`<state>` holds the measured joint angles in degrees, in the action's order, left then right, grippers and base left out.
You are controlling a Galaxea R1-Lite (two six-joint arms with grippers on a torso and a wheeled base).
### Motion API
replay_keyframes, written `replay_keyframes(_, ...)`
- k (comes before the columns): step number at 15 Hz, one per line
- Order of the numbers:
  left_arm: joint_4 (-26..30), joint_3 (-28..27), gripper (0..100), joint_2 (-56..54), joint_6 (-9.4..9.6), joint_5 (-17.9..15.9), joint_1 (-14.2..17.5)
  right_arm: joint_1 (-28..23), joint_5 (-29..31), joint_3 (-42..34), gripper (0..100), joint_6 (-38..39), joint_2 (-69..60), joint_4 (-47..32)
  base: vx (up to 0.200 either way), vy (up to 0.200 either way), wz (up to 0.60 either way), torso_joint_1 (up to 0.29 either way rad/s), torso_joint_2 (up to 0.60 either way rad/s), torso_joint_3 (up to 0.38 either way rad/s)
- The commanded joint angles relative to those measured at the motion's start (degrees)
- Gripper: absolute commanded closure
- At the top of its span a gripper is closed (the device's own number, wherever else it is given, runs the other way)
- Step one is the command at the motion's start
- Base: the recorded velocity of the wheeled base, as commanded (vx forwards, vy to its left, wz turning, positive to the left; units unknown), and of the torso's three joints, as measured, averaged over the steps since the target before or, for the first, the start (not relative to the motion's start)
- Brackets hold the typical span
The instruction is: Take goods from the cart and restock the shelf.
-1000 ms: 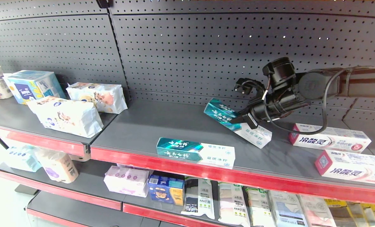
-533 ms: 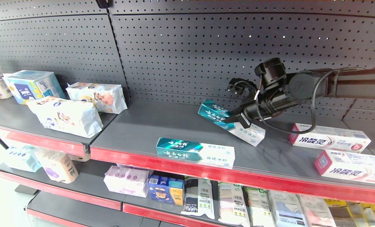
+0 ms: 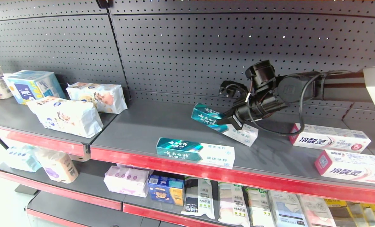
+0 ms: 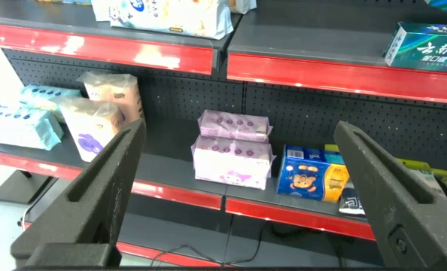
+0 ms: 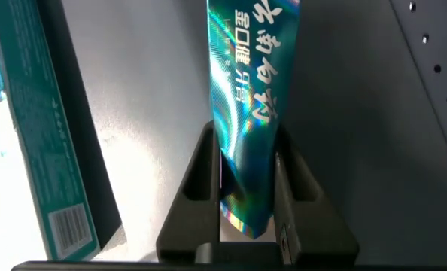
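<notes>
- Far left, top level of the shelf (image 3: 149,126): tissue packs (image 3: 69,115) lay loosely, a few at an angle. Stocked, though not tidy.
- Left gripper (image 4: 238,192): low down, facing the lower shelf levels, fingers spread wide w/ nothing between them. Idle, as far as I could judge.
- Mid shelf, at the front: the front teal box (image 3: 195,152) (toothpaste) lay flat along the red lip. It looked placed, so at least one item of that kind was done.
- Just behind it & to the right: the held teal box (image 3: 212,117), same kind, sat tilted over the shelf board w/ its teal end up toward the pegboard and its white end low. Couldn't tell if the white end touched the board.
- Right gripper (image 3: 235,120): reached in from the right, fingers pinching that box across its narrow sides; the grip looked firm.
- Far right: two red-white boxes (image 3: 331,138) lay flat, one behind the other, near the held box but apart from it.
- Progress, my read: this item was mid-placement, approx. at its slot. Left to do: set it flat, open up, pull the arm back.
- After that, prob. more trips to the cart; bare board remained beside the teal boxes. How much stock was left there, couldn't say.
</notes>
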<state>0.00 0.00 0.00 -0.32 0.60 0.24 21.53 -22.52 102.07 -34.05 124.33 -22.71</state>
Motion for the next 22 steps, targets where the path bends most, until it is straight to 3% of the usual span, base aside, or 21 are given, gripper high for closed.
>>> replay_keyframes(1,0.0,0.0,0,0.0,-0.03,0.0,0.0,0.2,0.0,0.5,100,-0.1,0.6,0.1,0.000,0.000,0.00,0.000,0.00,0.000)
replay_keyframes(22,0.0,0.0,0,0.0,-0.03,0.0,0.0,0.2,-2.0,1.0,100,-4.7,2.7,1.9,0.000,0.000,0.00,0.000,0.00,0.000)
